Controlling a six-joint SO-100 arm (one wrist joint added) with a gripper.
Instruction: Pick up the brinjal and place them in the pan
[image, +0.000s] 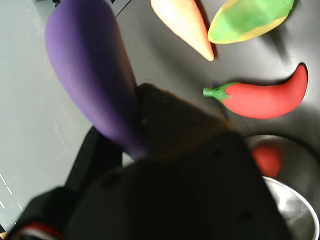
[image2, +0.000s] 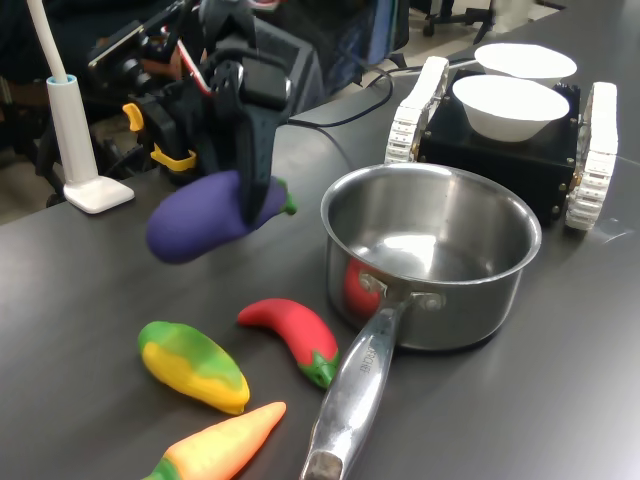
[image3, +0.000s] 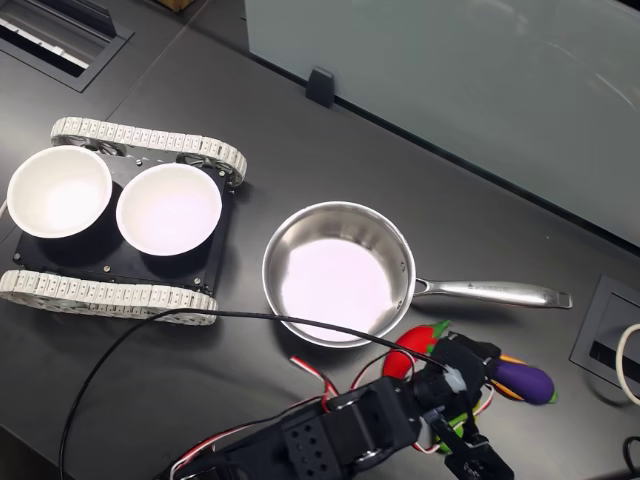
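My gripper (image2: 256, 196) is shut on the purple brinjal (image2: 198, 228) near its green stem end and holds it off the table, left of the pan (image2: 452, 305) in the first exterior view. The wrist view shows the brinjal (image: 92, 70) clamped against a dark finger (image: 175, 125), with the pan rim (image: 296, 200) beside it. In the second exterior view the brinjal (image3: 524, 379) sticks out of the gripper (image3: 478, 372), just on the near side of the steel pan's (image3: 300, 228) long handle (image3: 495, 292). The pan holds nothing.
A red chilli (image2: 295, 335), a yellow-green pepper (image2: 190, 365) and an orange carrot (image2: 222, 448) lie on the dark table below the brinjal, beside the pan handle (image2: 355, 392). A tracked vehicle (image2: 430, 120) carrying two white bowls (image2: 510, 100) stands behind the pan. A white lamp base (image2: 95, 192) stands far left.
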